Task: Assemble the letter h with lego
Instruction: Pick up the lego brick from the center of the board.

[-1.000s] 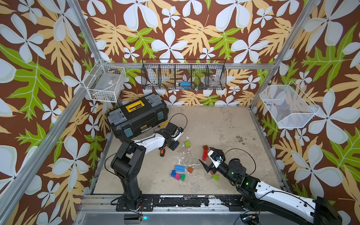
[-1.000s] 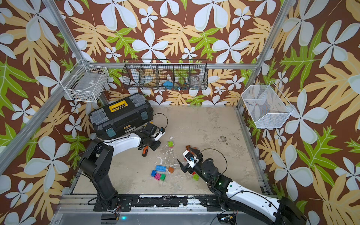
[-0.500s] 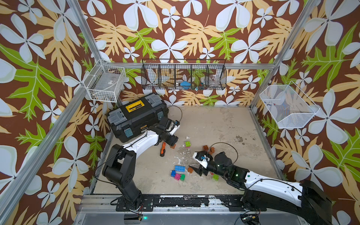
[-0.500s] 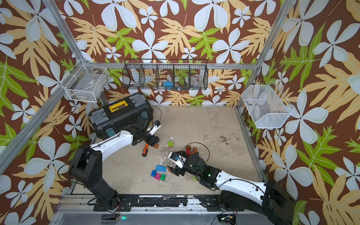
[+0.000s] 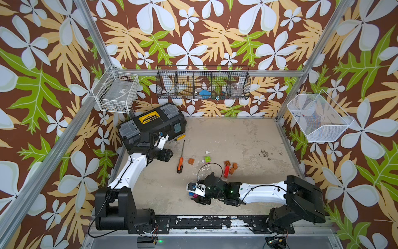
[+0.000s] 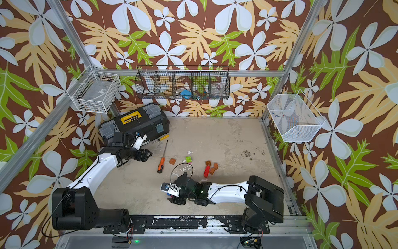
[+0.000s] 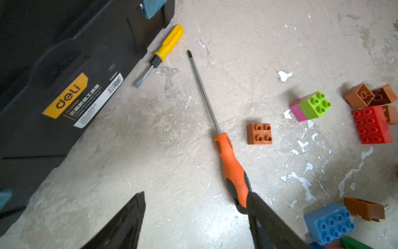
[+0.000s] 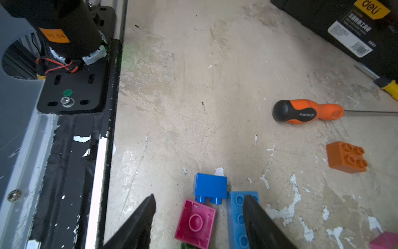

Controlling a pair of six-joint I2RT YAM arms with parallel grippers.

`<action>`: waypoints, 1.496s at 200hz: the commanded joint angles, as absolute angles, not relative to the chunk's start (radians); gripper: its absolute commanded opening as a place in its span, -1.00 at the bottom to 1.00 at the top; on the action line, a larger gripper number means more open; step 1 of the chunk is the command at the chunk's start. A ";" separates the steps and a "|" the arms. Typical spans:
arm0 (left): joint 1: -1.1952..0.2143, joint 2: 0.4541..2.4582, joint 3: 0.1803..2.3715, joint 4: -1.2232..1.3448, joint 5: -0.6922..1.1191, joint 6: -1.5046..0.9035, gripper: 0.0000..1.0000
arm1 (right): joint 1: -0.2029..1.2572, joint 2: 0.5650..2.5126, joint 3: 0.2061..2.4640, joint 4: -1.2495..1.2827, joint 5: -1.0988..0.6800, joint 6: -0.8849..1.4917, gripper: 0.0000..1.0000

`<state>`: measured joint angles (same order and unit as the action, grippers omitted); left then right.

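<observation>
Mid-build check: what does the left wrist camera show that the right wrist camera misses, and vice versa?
Left wrist only: the long red studded brick and the upturned brown bricks beside it. Right wrist only: the black arm-mount plate with red wires, plus a clear look at the upturned pink brick. Both: the orange-handled screwdriver, the orange four-stud brick and the black toolbox.

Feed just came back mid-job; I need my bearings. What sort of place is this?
Likely a staged robot test cell, not a real workshop: aluminium frame posts with floral-print walls, wire baskets hung on them, a Deli toolbox on the scuffed tabletop.
</observation>
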<state>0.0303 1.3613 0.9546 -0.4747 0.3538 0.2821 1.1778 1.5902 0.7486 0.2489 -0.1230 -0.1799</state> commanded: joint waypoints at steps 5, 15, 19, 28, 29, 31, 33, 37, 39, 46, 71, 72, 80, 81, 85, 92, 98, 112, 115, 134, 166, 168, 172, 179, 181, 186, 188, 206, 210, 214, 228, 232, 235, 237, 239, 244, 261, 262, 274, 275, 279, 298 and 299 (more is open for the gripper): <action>0.062 1.355 0.953 -0.476 0.391 0.283 0.56 | 1.178 1.635 0.786 0.264 -0.100 -0.140 0.22; 0.067 1.352 0.952 -0.475 0.389 0.281 0.56 | 1.179 1.652 0.801 0.258 -0.091 -0.132 0.20; 0.069 1.351 0.953 -0.473 0.387 0.281 0.56 | 1.180 1.658 0.804 0.259 -0.087 -0.130 0.19; 0.070 1.348 0.951 -0.471 0.384 0.278 0.56 | 1.179 1.672 0.809 0.263 -0.073 -0.122 0.15; 0.071 1.348 0.951 -0.471 0.385 0.278 0.56 | 1.179 1.673 0.810 0.263 -0.073 -0.122 0.14; 0.072 1.348 0.950 -0.470 0.385 0.278 0.56 | 1.180 1.675 0.811 0.264 -0.071 -0.120 0.12; 0.072 1.347 0.950 -0.470 0.385 0.278 0.56 | 1.180 1.679 0.813 0.264 -0.067 -0.117 0.11; 0.072 1.347 0.949 -0.469 0.384 0.276 0.56 | 1.179 1.684 0.814 0.264 -0.066 -0.116 0.09; 0.072 1.347 0.948 -0.469 0.383 0.276 0.56 | 1.180 1.686 0.816 0.264 -0.065 -0.115 0.09; 0.073 1.346 0.948 -0.468 0.384 0.275 0.56 | 1.179 1.697 0.819 0.263 -0.065 -0.113 0.07; 0.078 1.346 0.946 -0.468 0.387 0.275 0.56 | 1.179 1.721 0.822 0.259 -0.077 -0.106 0.03; 0.078 1.346 0.946 -0.469 0.388 0.275 0.56 | 1.180 1.721 0.823 0.258 -0.078 -0.106 0.03; 0.079 1.347 0.946 -0.468 0.389 0.273 0.56 | 1.179 1.723 0.821 0.259 -0.078 -0.105 0.03; 0.079 1.347 0.946 -0.468 0.389 0.273 0.56 | 1.178 1.724 0.821 0.259 -0.080 -0.105 0.03; 0.080 1.347 0.946 -0.469 0.391 0.273 0.56 | 1.180 1.725 0.821 0.259 -0.082 -0.104 0.02; 0.081 1.346 0.946 -0.468 0.393 0.272 0.56 | 1.179 1.728 0.821 0.258 -0.083 -0.104 -0.01; 0.082 1.346 0.945 -0.468 0.393 0.272 0.56 | 1.179 1.731 0.821 0.257 -0.084 -0.104 -0.02; 0.083 1.345 0.944 -0.469 0.396 0.270 0.56 | 1.178 1.740 0.821 0.257 -0.083 -0.102 -0.08; 0.084 1.345 0.943 -0.468 0.397 0.270 0.56 | 1.179 1.743 0.821 0.257 -0.081 -0.102 -0.09; 0.087 1.344 0.942 -0.466 0.399 0.268 0.56 | 1.180 1.750 0.809 0.283 -0.071 -0.089 -0.18; 0.092 1.339 0.945 -0.472 0.411 0.268 0.56 | 1.179 1.753 0.809 0.316 -0.069 -0.084 -0.34; 0.092 1.338 0.946 -0.473 0.412 0.268 0.56 | 1.178 1.753 0.808 0.319 -0.068 -0.084 -0.35; 0.092 1.337 0.946 -0.475 0.413 0.270 0.56 | 1.179 1.750 0.808 0.324 -0.065 -0.084 -0.36; 0.092 1.334 0.951 -0.478 0.410 0.269 0.56 | 1.178 1.742 0.803 0.344 -0.060 -0.083 -0.37; 0.092 1.333 0.952 -0.478 0.407 0.268 0.56 | 1.179 1.739 0.801 0.350 -0.060 -0.083 -0.37; 0.092 1.329 0.957 -0.481 0.406 0.268 0.56 | 1.178 1.729 0.795 0.368 -0.064 -0.083 -0.37; 0.092 1.328 0.960 -0.483 0.406 0.270 0.56 | 1.179 1.725 0.792 0.376 -0.065 -0.082 -0.37; 0.092 1.317 0.993 -0.526 0.439 0.292 0.56 | 1.179 1.682 0.775 0.433 -0.062 -0.089 -0.41; 0.092 1.319 1.004 -0.541 0.454 0.298 0.56 | 1.179 1.670 0.770 0.447 -0.059 -0.092 -0.41; 0.092 1.320 1.013 -0.553 0.470 0.304 0.57 | 1.178 1.658 0.764 0.462 -0.054 -0.096 -0.41; 0.092 1.324 1.042 -0.606 0.550 0.320 0.59 | 1.173 1.610 0.741 0.509 -0.043 -0.112 -0.41; 0.092 1.325 1.049 -0.621 0.583 0.326 0.60 | 1.170 1.593 0.732 0.524 -0.040 -0.117 -0.41; 0.092 1.325 1.055 -0.633 0.610 0.331 0.60 | 1.168 1.580 0.724 0.537 -0.038 -0.120 -0.41; 0.092 1.325 1.057 -0.641 0.628 0.333 0.61 | 1.167 1.572 0.718 0.544 -0.035 -0.122 -0.41; 0.092 1.326 1.060 -0.649 0.646 0.336 0.61 | 1.165 1.563 0.713 0.552 -0.032 -0.124 -0.41; 0.092 1.327 1.068 -0.670 0.694 0.339 0.62 | 1.159 1.541 0.699 0.576 -0.023 -0.131 -0.41; 0.088 1.325 1.081 -0.720 0.845 0.334 0.65 | 1.129 1.464 0.644 0.650 0.005 -0.145 -0.41; 0.086 1.324 1.082 -0.722 0.853 0.334 0.65 | 1.127 1.460 0.640 0.652 0.007 -0.145 -0.41; 0.065 1.318 1.084 -0.744 0.929 0.329 0.66 | 1.104 1.412 0.608 0.693 0.039 -0.163 -0.41; 0.063 1.317 1.084 -0.745 0.932 0.328 0.66 | 1.102 1.408 0.605 0.695 0.042 -0.164 -0.41; 0.047 1.314 1.083 -0.748 0.941 0.326 0.66 | 1.095 1.395 0.595 0.706 0.053 -0.170 -0.41; -0.053 1.310 1.080 -0.752 0.940 0.304 0.66 | 1.072 1.341 0.557 0.755 0.111 -0.200 -0.41; -0.060 1.311 1.080 -0.752 0.940 0.303 0.66 | 1.071 1.339 0.555 0.757 0.114 -0.201 -0.41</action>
